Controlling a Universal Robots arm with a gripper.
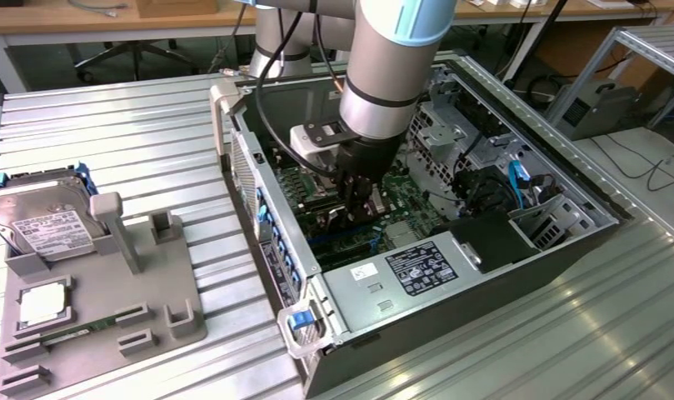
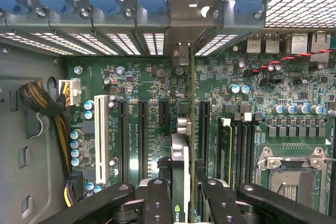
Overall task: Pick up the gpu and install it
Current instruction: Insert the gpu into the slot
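Mid-frame in the exterior view, the gripper [image 1: 359, 212] pinches the gpu [image 2: 179, 156] by its upper edge; it looks light, stiff and fragile.

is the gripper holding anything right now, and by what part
The gripper holds the gpu, its fingers pinching the card's two flat faces at the edge facing away from the motherboard.
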